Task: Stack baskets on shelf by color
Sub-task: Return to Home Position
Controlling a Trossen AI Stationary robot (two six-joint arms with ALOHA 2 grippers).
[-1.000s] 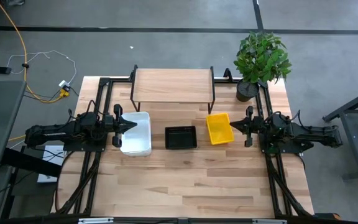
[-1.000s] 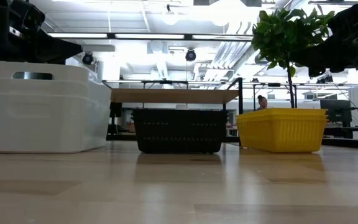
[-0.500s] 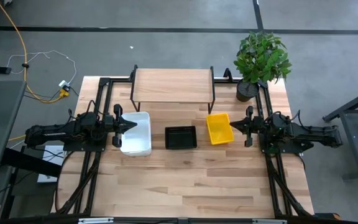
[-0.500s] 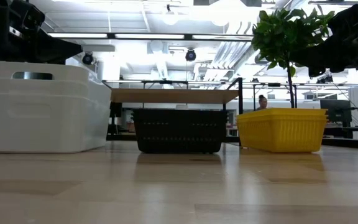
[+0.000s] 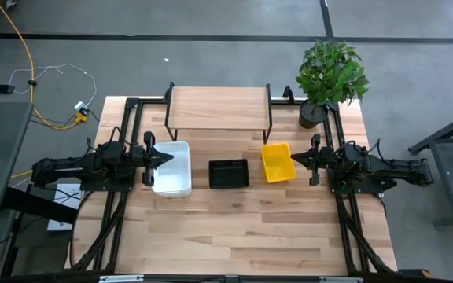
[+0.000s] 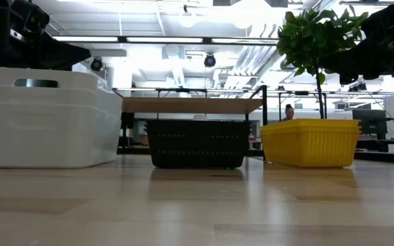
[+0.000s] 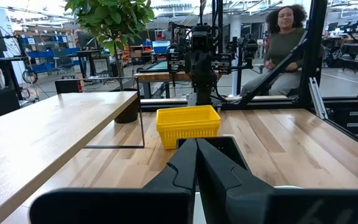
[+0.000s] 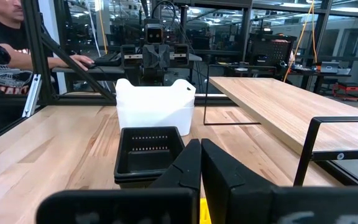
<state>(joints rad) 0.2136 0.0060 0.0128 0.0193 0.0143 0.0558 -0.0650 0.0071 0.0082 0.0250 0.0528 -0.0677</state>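
Note:
Three stacks of baskets stand in a row on the table in front of the shelf (image 5: 219,108): white baskets (image 5: 173,167) on the left, black baskets (image 5: 229,174) in the middle, yellow baskets (image 5: 278,161) on the right. All rest on their bottoms on the tabletop, as the low view shows: white (image 6: 46,116), black (image 6: 197,143), yellow (image 6: 311,142). My left gripper (image 5: 157,158) is shut and hovers over the white stack's left edge. My right gripper (image 5: 311,159) is shut and hovers just right of the yellow stack. The shelf top is bare.
A potted plant (image 5: 333,75) stands at the table's far right corner, beside the shelf's right legs. Black frame rails run along both table sides. Bare wood lies in front of the baskets. People sit beyond the table (image 7: 284,37) (image 8: 5,37).

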